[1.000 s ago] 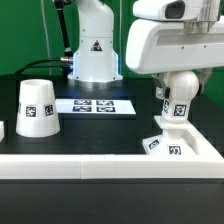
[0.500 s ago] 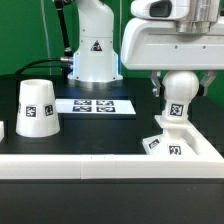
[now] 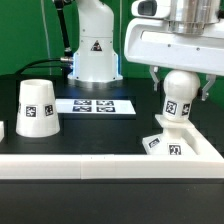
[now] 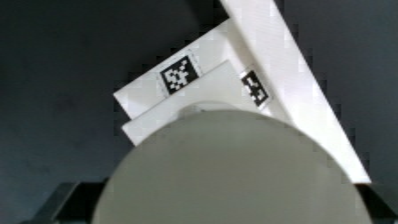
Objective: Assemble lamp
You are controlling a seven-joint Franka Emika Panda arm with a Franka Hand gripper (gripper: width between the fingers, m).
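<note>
In the exterior view the white ball-shaped plastic bulb (image 3: 178,100) stands upright on the flat square stepped white base (image 3: 176,142). Its long axis is vertical, directly beneath the gripper (image 3: 181,84), whose jaws stand apart astride the ball's top, gripping it. The tapered white cup-like shade (image 3: 35,107) sits well apart, toward that view's left. Since half a second ago the gripper has turned while the bulb stays seated. In the wrist view the bulb (image 4: 222,170) looms large, with the tagged base (image 4: 187,75) beyond it.
</note>
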